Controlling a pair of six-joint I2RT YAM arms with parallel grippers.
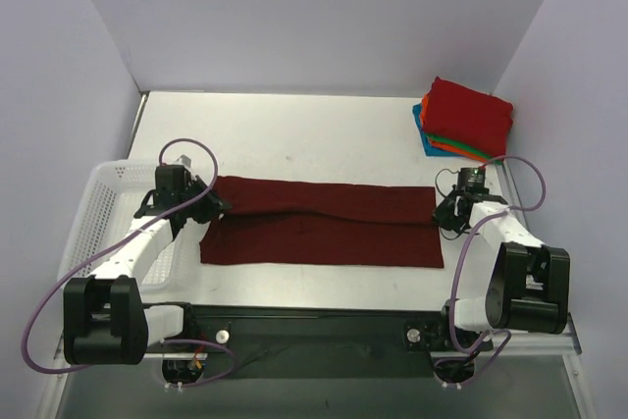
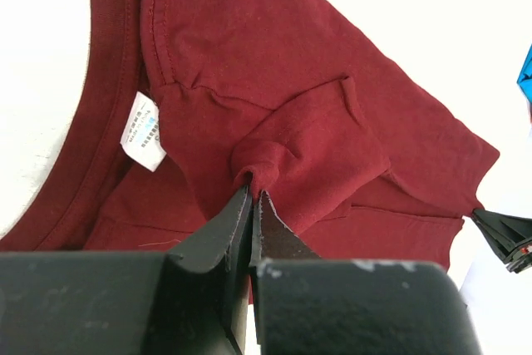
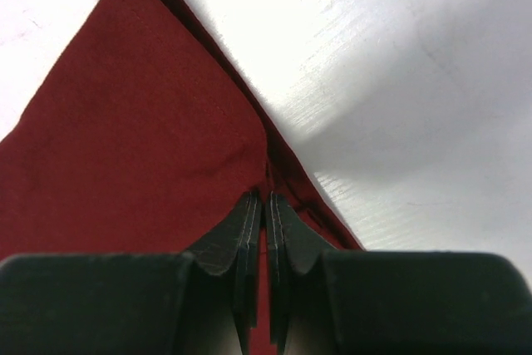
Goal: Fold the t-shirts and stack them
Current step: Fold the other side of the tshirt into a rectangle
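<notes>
Shirt (image 1: 324, 228) pinched at both ends, long fold half made

Lies lengthwise across the near middle of the table (image 1: 314, 134), collar end left, hem end right, far long edge doubled over toward the near one. Clamped at the collar end by the left tool (image 2: 252, 197), pressed together on a bunched pinch of cloth just beside the white label (image 2: 143, 130). Clamped at the hem end by the right tool (image 3: 266, 197), closed flat on the folded corner. Held so, most likely, to keep both ends level and the cloth straight while carrying the fold over.

Left end just beside the white basket (image 1: 98, 203); right end short of the table's right edge. Stack of folded shirts (image 1: 466, 120) in the far right corner, red on top, orange, green and blue edges beneath, well apart from the held shirt. Bare table beyond the far edge of the cloth, so ample room there; tighter on the near side, toward the arm bases. Possible snag: left arm brushing the basket wall.
</notes>
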